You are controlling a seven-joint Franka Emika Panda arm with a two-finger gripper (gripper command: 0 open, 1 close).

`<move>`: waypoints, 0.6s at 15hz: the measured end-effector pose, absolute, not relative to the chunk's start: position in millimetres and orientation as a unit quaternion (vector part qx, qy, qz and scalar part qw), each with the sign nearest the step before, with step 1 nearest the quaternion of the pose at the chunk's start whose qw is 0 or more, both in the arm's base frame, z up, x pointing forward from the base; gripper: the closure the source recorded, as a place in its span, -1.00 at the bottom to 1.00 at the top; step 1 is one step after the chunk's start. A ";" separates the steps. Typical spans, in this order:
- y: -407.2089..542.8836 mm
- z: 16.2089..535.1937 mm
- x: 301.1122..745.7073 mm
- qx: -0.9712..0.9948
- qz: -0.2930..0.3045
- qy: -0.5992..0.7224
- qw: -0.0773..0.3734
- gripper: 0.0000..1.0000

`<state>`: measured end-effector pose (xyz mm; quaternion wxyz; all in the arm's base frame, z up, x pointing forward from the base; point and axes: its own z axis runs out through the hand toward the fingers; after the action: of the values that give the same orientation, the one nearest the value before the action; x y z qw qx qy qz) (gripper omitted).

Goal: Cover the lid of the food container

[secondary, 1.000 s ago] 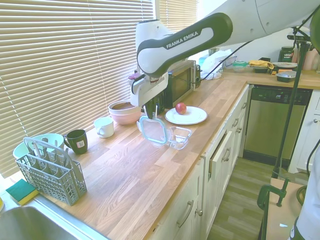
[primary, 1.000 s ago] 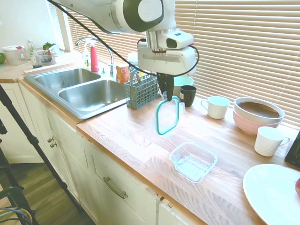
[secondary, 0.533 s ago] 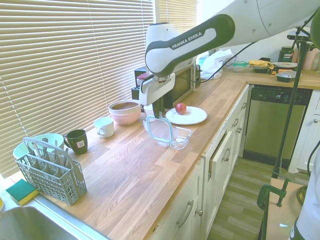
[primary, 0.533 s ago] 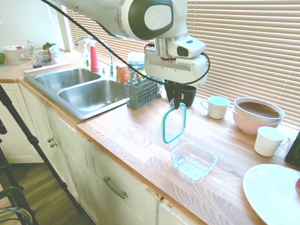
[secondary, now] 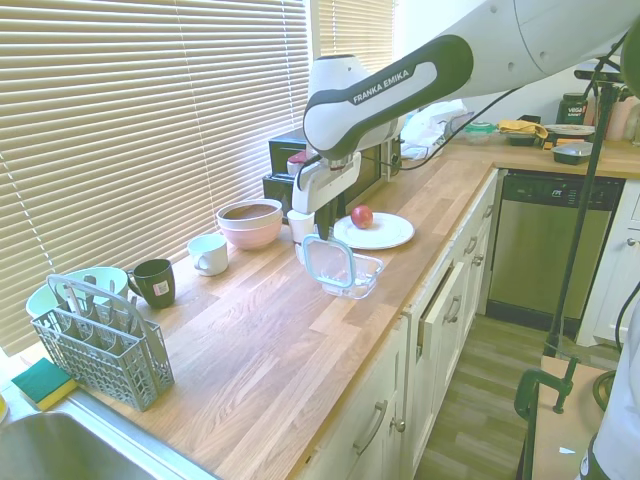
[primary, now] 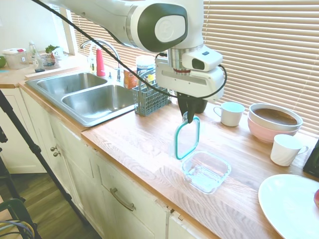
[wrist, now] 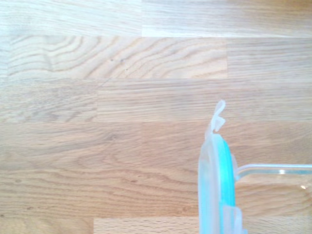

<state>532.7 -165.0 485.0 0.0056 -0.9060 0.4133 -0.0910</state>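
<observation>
The tool [primary: 188, 118] pinches the lid [primary: 187, 138] by its top edge, hanging upright just beside the food container [primary: 206, 171] on the tabletop [primary: 134, 137].

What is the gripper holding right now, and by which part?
The gripper holds the lid, pinched at its top edge so it hangs upright on edge, beside the food container.

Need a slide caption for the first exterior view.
Gripper dangles the teal-rimmed lid on edge beside the empty food container.

Clear glossy plastic lid [primary: 187, 139], grained wooden counter [primary: 144, 139]
</observation>
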 end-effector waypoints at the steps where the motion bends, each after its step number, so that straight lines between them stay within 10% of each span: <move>1: -166.1 485.9 532.1 -0.906 -0.091 0.414 0.008 1.00; 9: -172.8 490.7 528.1 -0.905 -0.094 0.415 0.024 1.00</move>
<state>528.1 -172.8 490.7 0.0239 -0.9046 0.4151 -0.0943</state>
